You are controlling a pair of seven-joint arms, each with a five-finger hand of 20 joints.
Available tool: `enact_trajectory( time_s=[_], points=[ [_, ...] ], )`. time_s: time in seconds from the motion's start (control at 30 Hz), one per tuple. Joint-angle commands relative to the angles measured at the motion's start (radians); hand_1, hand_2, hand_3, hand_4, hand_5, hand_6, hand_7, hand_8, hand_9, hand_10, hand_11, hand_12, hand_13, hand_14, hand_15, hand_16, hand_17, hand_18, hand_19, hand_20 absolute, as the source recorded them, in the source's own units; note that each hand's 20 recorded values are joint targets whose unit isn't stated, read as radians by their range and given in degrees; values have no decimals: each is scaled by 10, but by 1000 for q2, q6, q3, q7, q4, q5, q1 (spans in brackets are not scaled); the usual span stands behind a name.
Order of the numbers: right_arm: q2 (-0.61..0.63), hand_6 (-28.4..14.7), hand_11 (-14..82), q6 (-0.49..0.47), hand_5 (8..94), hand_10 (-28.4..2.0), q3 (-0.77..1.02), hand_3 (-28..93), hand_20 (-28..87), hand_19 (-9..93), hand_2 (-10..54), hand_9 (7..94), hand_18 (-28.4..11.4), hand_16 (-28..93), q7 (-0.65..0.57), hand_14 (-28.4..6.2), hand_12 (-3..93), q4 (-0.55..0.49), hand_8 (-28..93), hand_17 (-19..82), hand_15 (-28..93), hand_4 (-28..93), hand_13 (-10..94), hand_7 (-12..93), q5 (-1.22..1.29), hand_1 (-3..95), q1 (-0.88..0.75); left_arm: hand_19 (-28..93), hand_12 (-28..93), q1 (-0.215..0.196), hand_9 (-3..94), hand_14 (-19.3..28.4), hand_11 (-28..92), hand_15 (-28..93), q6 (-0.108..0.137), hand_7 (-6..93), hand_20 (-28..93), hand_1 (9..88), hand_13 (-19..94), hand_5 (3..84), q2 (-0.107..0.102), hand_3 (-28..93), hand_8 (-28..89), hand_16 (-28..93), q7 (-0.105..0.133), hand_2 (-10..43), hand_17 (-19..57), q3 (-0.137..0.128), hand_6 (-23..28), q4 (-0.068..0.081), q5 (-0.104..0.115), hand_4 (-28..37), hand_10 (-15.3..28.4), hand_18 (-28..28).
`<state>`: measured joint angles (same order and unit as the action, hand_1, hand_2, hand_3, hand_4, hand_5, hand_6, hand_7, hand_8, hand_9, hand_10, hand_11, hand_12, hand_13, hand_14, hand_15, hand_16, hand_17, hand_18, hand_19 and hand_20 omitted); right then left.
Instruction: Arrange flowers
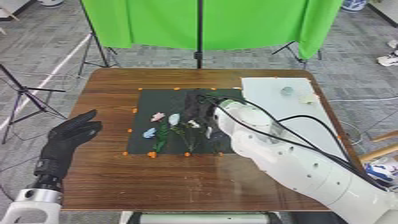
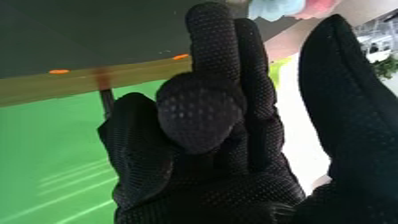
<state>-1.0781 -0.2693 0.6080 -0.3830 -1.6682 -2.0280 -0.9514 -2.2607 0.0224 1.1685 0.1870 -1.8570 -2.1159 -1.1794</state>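
Note:
My right hand is over the upper middle of the dark mat, just beyond the flowers. A pink flower, a blue flower and a white flower lie with green stems toward the near edge; a small pale flower is beside them. In the right wrist view my right hand is mostly closed, some fingers straight and others loosely bent. Beyond its fingertips are the blue flower and pink flower. My left hand stays open left of the mat.
A white sheet covers the table's right side, with a pale greenish object and a yellowish one near its far end. Orange marks line the mat. My right arm crosses the sheet. A green cloth hangs behind the table.

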Motion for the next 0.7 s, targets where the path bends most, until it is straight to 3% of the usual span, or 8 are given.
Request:
enact_trajectory(
  time_s=[0.03,0.23,0.37,0.7],
  points=[
    [52,16,191,32,685,-136,105,657,570,932,-95,758,-170,323,4,-39,222,-58,-103,570,630,-176,848,202,-14,378,1,121,122,-18,469,167,186,186,-8,90,191,417,393,438,12,665,-59,-17,-8,-39,111,-8,61,-1,-7,-36,133,126],
    [162,8,152,232,630,-158,225,656,557,932,-95,660,-181,319,-39,-70,218,-63,-101,524,635,-170,789,190,-46,353,-15,120,123,-21,469,168,186,186,-5,91,190,416,393,438,14,665,-60,-17,-8,-41,110,-9,61,-3,-8,-36,134,127],
    [190,-16,123,266,544,-171,313,660,545,932,-95,575,-186,310,-109,-85,219,9,-88,504,645,-162,754,154,-26,321,-37,120,123,-34,469,168,186,186,-4,91,190,416,393,438,17,665,-60,-16,-9,-41,110,-17,61,-10,-8,-36,134,126],
    [194,-28,81,101,469,-207,377,577,525,932,-95,516,-221,298,-322,-131,232,216,-63,481,661,-147,721,87,-94,243,-61,119,123,-23,469,168,185,187,-7,91,191,416,393,439,14,665,-60,-16,-8,-43,110,-11,61,-5,-9,-37,134,126]
  ],
)
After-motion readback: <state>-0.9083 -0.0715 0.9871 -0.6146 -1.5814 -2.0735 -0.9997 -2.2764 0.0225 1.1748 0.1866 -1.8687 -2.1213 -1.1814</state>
